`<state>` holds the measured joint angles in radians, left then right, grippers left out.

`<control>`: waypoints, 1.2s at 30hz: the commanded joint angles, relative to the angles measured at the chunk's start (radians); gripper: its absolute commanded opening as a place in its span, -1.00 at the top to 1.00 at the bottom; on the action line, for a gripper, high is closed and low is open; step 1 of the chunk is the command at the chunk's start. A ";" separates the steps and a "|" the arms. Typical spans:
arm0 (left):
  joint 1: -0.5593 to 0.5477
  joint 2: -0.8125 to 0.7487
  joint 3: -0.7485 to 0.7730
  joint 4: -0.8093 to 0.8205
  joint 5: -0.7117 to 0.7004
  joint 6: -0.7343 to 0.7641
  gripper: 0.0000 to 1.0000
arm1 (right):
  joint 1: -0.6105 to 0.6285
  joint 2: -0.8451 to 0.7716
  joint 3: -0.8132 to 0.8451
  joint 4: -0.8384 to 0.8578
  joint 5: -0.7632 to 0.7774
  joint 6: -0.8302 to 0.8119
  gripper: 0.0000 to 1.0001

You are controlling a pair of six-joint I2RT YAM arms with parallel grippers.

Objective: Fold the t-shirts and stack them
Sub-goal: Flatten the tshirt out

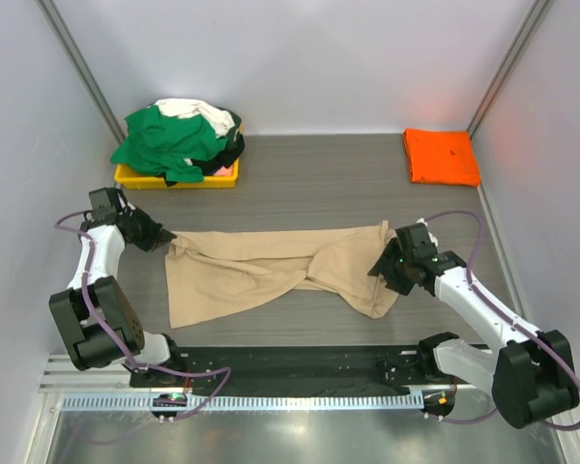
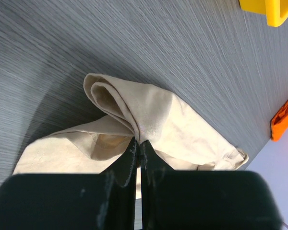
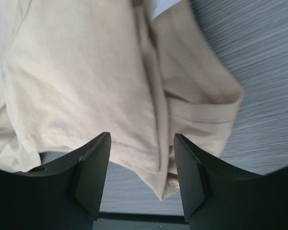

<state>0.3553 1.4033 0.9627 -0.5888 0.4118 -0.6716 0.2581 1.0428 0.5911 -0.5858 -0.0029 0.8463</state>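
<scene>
Nearest: 2 arms bolted at the table's (image 1: 309, 184) front edge, left arm (image 1: 92, 280) & right arm (image 1: 483, 309). Btwn them, mid-table, lies 1 tan t-shirt (image 1: 271, 271), spread wide but twisted near its centre. Its near-left part is flat, its right end bunched.

Left end effector (image 2: 137, 143) is clamped on a rolled fold at the shirt's left edge, fingers together w/ cloth pinched btwn. Right end effector (image 3: 141, 143) sits at the shirt's right edge w/ fingers apart. A hemmed fold of tan cloth lies btwn & beyond them; can't tell if the pads touch the fabric.

Far left: 1 yellow tray (image 1: 135, 177) heaped w/ clothes. Green t-shirt (image 1: 164, 140) covers most of it, w/ white t-shirt (image 1: 198, 108) behind & black t-shirt (image 1: 230, 153) at the right side. At least 4 pieces, but the heap is too tangled to count for sure.

Far right: 1 orange t-shirt (image 1: 442, 157), folded flat on the table. Tray & orange shirt both lie well apart from the tan one & from both arms.
</scene>
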 commanded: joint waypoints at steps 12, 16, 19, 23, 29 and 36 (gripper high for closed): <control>0.001 -0.036 -0.016 0.004 0.042 0.027 1.00 | 0.155 0.099 -0.056 0.153 0.044 0.056 0.01; 0.002 -0.040 -0.019 0.003 0.042 0.029 0.99 | 0.155 0.068 -0.066 0.139 0.064 0.051 0.01; 0.001 -0.043 -0.019 0.003 0.041 0.029 1.00 | 0.155 0.060 -0.082 0.141 0.058 0.053 0.02; 0.001 -0.046 -0.021 0.003 0.038 0.029 1.00 | 0.161 0.065 -0.100 0.173 0.043 0.065 0.13; 0.001 -0.050 -0.022 0.001 0.036 0.032 0.99 | 0.171 0.080 -0.079 0.207 0.035 0.071 0.41; 0.002 -0.050 -0.022 0.000 0.030 0.033 0.99 | 0.190 0.099 -0.048 0.216 0.024 0.063 0.97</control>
<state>0.3557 1.3838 0.9436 -0.5900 0.4206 -0.6537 0.4381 1.1400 0.5011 -0.4107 0.0235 0.9058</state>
